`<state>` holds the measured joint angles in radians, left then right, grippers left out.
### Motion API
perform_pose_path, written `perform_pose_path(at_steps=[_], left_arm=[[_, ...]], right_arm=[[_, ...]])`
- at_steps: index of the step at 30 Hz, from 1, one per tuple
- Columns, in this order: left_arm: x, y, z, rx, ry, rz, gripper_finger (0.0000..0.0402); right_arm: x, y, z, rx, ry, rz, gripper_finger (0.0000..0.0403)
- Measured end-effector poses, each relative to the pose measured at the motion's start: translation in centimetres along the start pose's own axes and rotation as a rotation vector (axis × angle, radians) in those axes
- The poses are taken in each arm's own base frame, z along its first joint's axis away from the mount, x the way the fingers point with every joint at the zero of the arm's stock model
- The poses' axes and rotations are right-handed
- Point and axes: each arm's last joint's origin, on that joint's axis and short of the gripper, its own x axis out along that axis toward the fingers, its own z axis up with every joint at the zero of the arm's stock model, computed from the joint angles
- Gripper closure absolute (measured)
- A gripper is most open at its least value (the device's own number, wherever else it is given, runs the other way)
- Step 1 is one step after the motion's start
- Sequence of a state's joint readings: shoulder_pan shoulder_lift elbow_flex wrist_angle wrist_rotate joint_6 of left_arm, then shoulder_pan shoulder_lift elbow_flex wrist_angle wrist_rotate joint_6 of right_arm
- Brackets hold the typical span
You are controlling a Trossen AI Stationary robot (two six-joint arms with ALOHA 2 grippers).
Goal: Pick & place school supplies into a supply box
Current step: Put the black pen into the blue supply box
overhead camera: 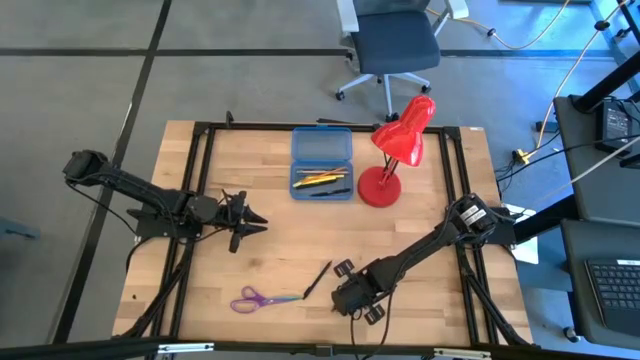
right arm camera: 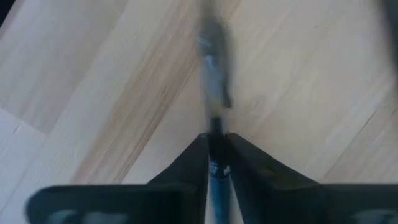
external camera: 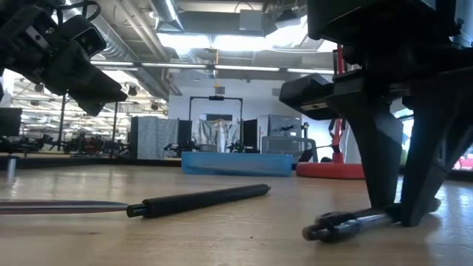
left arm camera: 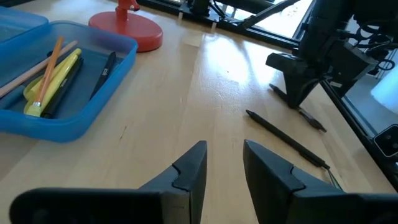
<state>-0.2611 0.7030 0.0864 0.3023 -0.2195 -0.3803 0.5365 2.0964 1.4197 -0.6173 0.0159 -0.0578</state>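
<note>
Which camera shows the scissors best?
The high view: the scissors lie whole on the table, purple handles plain. The low view catches only a thin sliver at its left edge; both wrist views miss them.

blue pen [right arm camera: 214, 168] pinched between right gripper [right arm camera: 216, 146] fingers, tip resting on wood; black pen [overhead camera: 317, 280] flat, diagonal, just beside that gripper; purple-handled scissors [overhead camera: 258, 299] flat, further out past it; translucent blue supply box [overhead camera: 321, 163] open, pencils and pens inside, well apart.
</note>
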Motion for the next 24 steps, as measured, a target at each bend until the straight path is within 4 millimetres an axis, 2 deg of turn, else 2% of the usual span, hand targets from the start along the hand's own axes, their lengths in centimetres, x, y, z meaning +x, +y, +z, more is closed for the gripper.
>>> perform_pose_path(at_steps=[4, 13, 20, 24], left_arm=[[0.0, 0.0, 0.0, 0.0, 0.0, 0.0, 0.0304], [0.0, 0.0, 0.0, 0.0, 0.0, 0.0, 0.0307], [0.0, 0.0, 0.0, 0.0, 0.0, 0.0, 0.0308], [0.0, 0.0, -0.1, 0.002, 0.009, 0.003, 0.0308]], right_arm=[[0.0, 0.0, 0.0, 0.0, 0.001, -0.003, 0.0365], [-0.4, -0.1, -0.1, 0.053, 0.008, -0.012, 0.0355], [-2.9, -0.6, -0.4, 0.062, 0.005, -0.091, 0.0364], [-4.2, -1.7, -1.1, 0.085, 0.051, -0.232, 0.0361]])
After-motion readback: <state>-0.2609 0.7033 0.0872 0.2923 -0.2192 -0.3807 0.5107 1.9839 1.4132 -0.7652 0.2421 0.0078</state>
